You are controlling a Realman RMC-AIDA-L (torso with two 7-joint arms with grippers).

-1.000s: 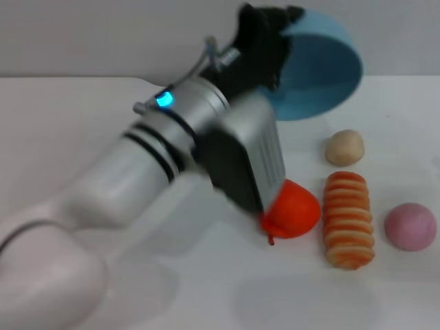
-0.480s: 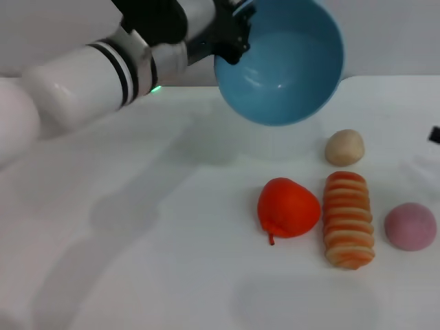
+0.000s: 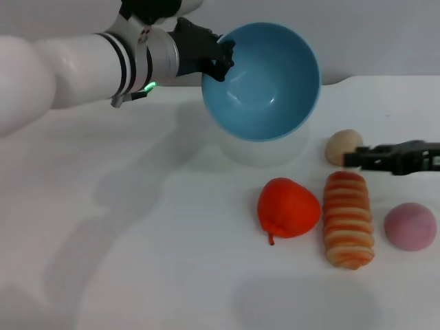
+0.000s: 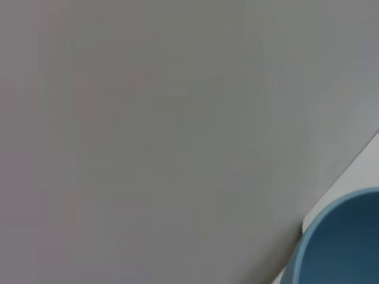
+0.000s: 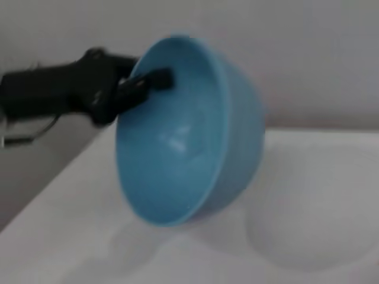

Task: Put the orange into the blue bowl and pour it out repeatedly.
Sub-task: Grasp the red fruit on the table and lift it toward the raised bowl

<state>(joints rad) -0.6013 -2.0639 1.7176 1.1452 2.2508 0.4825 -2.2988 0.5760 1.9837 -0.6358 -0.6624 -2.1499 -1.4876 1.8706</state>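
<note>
So the left gripper (image 3: 218,58) has its fingers pinched on the left rim of the blue bowl (image 3: 265,86), holding it up off the white table (image 3: 137,261) at the far side, tipped so the opening faces the near side. Bowl looks empty. The orange (image 3: 288,208) lies on the table, near side of the bowl, just left of a striped bread loaf (image 3: 348,219). The right gripper (image 3: 354,158) pokes in from the right above the loaf; can't tell if its fingers are apart. A beige roll (image 3: 340,143) sits behind the loaf, and a pink ball (image 3: 410,226) further right.
</note>
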